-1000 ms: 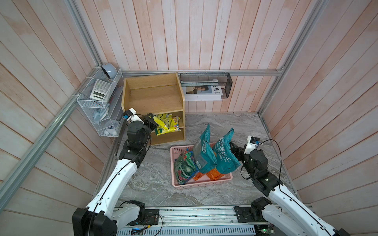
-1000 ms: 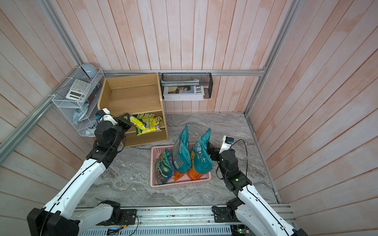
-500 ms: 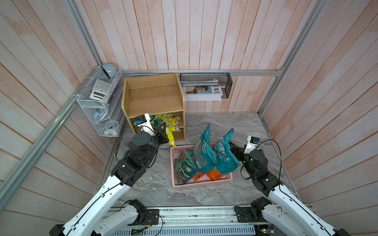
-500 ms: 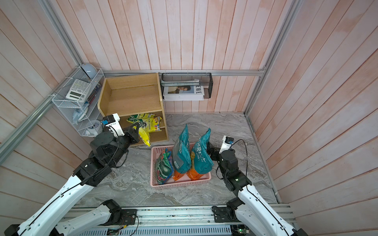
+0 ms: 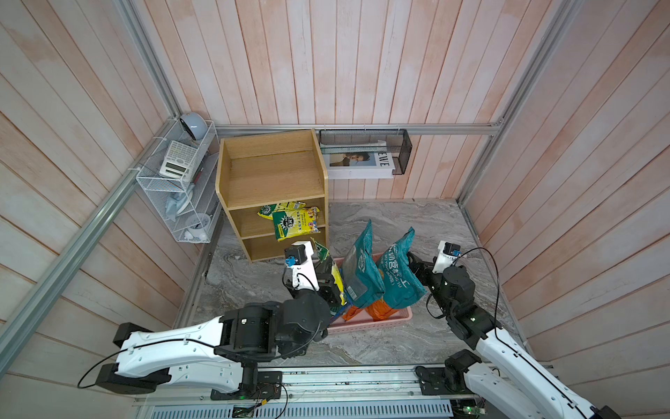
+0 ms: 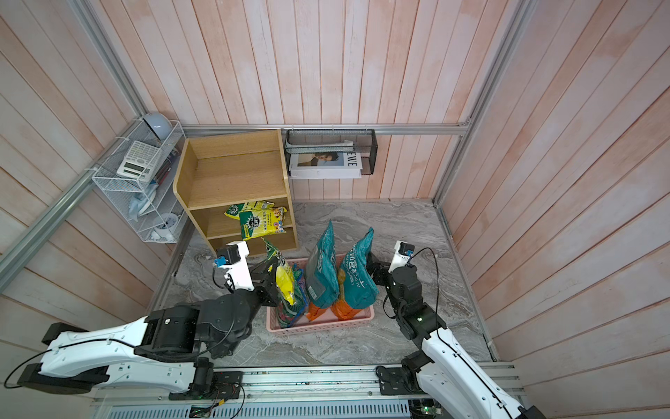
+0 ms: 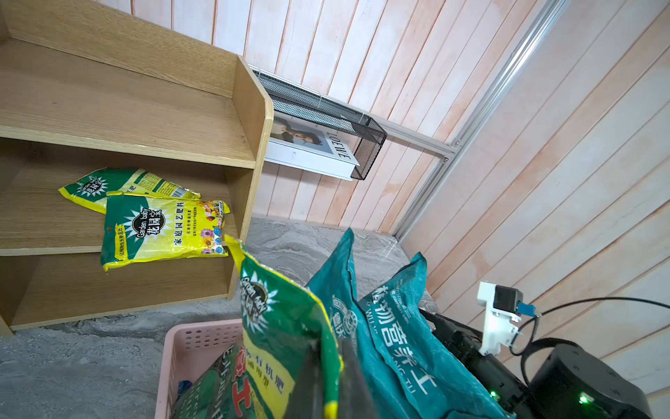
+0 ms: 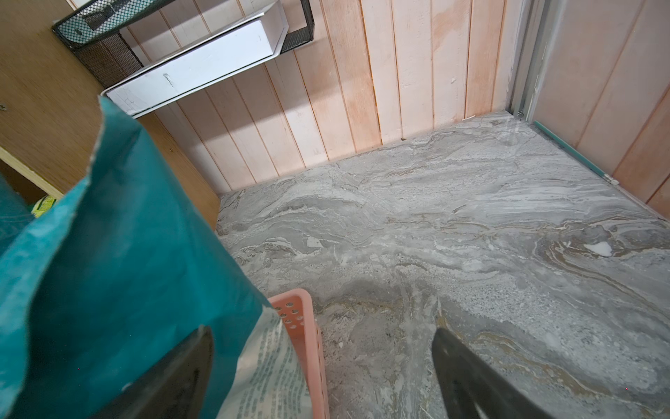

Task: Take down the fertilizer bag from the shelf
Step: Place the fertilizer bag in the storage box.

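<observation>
My left gripper (image 7: 330, 384) is shut on the top edge of a yellow-green fertilizer bag (image 7: 275, 326), which hangs upright over the left end of the pink basket (image 5: 362, 323). In both top views that bag (image 5: 328, 266) (image 6: 282, 277) is off the tan wooden shelf (image 5: 272, 174). Two more yellow-green bags (image 5: 295, 225) lie on the shelf's middle tier, one overhanging its front edge. My right gripper (image 8: 322, 335) stands open beside the basket's right end, one finger against a teal bag (image 8: 108, 254).
Two tall teal bags (image 5: 362, 270) with orange bottoms stand in the basket. A white wire rack (image 5: 177, 188) hangs on the left wall. A black mesh basket (image 5: 404, 152) with a white book hangs right of the shelf. Grey marble floor lies around.
My left arm has drawn back from the shelf's middle tier and swung right, carrying the yellow-green bag over the pink basket. The right arm has not moved.
</observation>
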### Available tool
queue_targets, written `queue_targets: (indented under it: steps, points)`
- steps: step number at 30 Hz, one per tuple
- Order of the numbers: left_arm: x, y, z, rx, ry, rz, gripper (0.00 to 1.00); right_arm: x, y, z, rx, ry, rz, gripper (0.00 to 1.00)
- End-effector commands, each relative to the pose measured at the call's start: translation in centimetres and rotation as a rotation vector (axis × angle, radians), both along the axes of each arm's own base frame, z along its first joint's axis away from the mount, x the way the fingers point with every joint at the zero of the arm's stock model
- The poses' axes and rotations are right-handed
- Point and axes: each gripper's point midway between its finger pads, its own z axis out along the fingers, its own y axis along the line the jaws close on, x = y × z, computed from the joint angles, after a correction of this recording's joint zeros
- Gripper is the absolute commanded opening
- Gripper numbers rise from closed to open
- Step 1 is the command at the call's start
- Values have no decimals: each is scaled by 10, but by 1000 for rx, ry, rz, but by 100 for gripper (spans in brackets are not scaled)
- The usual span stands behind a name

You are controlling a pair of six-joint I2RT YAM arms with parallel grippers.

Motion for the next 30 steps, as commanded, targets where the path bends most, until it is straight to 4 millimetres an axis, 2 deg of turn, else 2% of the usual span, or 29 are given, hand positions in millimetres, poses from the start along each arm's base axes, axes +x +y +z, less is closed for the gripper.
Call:
queue_targets:
  steps: [1, 4, 7, 11, 14, 16, 17, 20, 23, 30]
  points:
    - [-12, 13, 23, -43, -90, 181, 0, -2, 1, 4, -6, -19, 8, 98]
    - [-29, -16, 26, -31, -109, 143, 0, -3, -1, 5, -4, -24, 2, 98]
    - [-35, -44, 10, -50, -55, 72, 0, -4, -2, 6, -1, -30, -1, 98]
    - [-36, -63, -12, -58, -31, 76, 0, -6, -2, 6, 3, -29, 1, 98]
    - [-24, -82, -38, -27, 63, 35, 0, -6, -2, 6, 6, -28, 3, 98]
    - [-11, -109, -68, -5, 186, -76, 0, -6, -1, 6, 6, -28, 5, 98]
    - [-7, -112, -74, -6, 196, -75, 0, -6, -1, 6, 5, -27, 5, 98]
    - [0, -108, -77, -3, 156, -13, 0, -7, -2, 5, 5, -27, 2, 98]
    - [0, -124, -87, -24, 199, -58, 0, -7, -3, 6, 6, -31, 0, 98]
    - [10, -134, -108, 9, 234, 30, 0, -7, -2, 5, 6, -27, 5, 98]
